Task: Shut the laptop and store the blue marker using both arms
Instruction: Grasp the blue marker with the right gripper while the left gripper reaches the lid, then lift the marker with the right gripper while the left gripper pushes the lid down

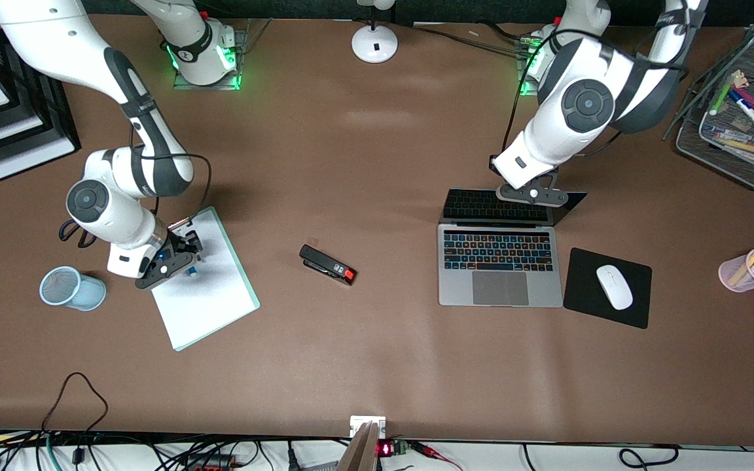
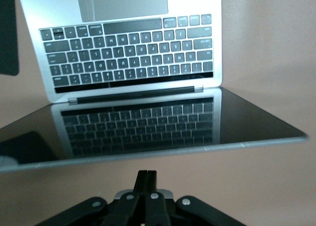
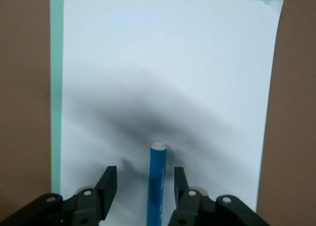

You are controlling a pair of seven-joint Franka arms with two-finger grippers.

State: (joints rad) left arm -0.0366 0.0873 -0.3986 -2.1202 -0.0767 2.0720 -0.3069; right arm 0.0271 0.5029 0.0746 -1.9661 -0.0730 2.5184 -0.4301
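Right gripper (image 3: 141,186) is low over the paper (image 1: 210,294), fingers spread either side of the blue marker (image 3: 157,181) lying there, not yet pinching it. Left gripper (image 2: 146,179), fingers pressed together and empty, sits at the top edge of the laptop (image 1: 500,265) screen, lid open, beside the mouse pad (image 1: 580,297).

The right gripper (image 3: 141,186) hangs low over a white sheet of paper (image 3: 163,78) on a green folder (image 3: 56,112), fingers (image 3: 107,185) spread either side of the blue marker (image 3: 157,184), not touching it.
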